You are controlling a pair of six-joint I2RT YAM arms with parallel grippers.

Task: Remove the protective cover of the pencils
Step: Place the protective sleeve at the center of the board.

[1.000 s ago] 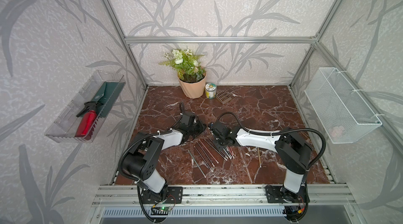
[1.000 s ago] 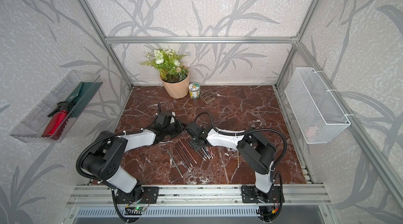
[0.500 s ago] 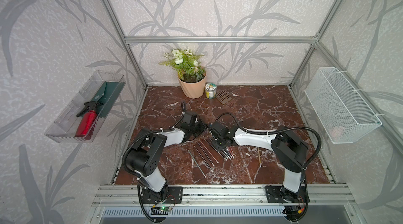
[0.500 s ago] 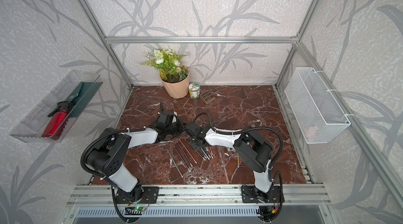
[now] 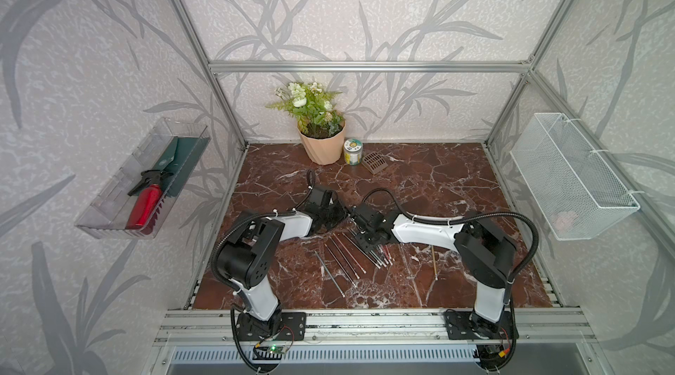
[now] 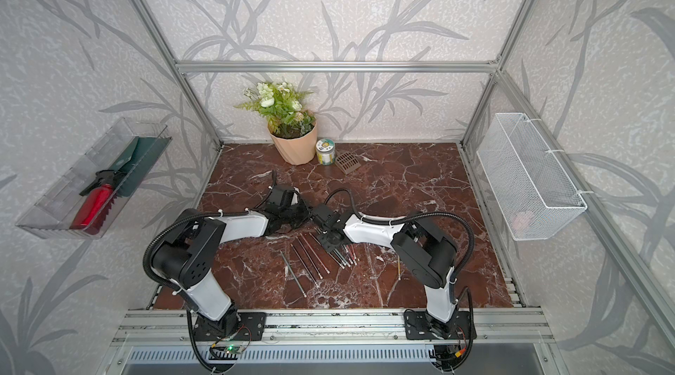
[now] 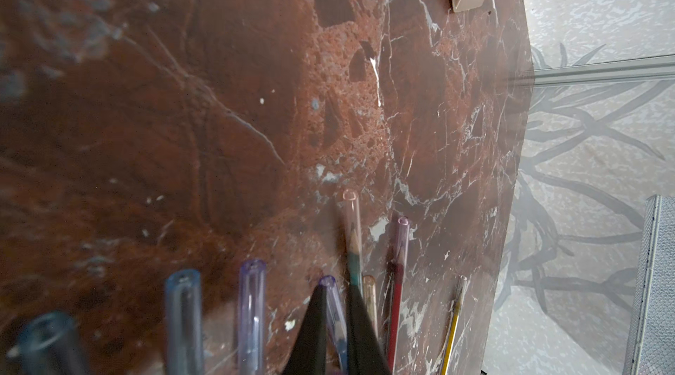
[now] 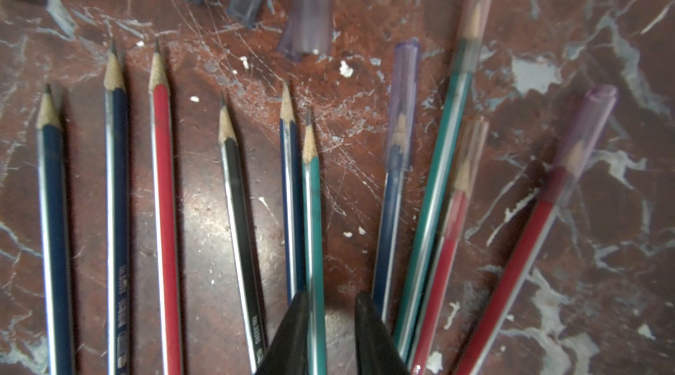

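The pencils [image 8: 160, 172] lie fanned on the marble floor, several with bare points. Further along the fan, several still wear translucent caps [image 8: 401, 99]. My left gripper [image 7: 336, 292] is shut on one purple protective cover [image 7: 330, 283]. In the right wrist view that cover [image 8: 308, 18] hangs clear of the green pencil [image 8: 314, 208], whose point is bare. My right gripper [image 8: 331, 298] is open, with the green pencil lying against one finger. In both top views the left gripper [image 5: 343, 214] and the right gripper [image 5: 363, 239] meet over the pencils [image 6: 314, 256].
Loose caps [image 8: 248, 4] lie on the floor near the held one, and more [image 7: 252, 300] show in the left wrist view. A yellow pencil [image 5: 434, 261] lies apart to the right. A flower pot [image 5: 323, 143], a tin [image 5: 353, 152] and a brown slotted piece [image 5: 374, 163] stand at the back.
The right gripper's jaws have parted around the green pencil. The left gripper stays shut on the purple cover and has barely moved.
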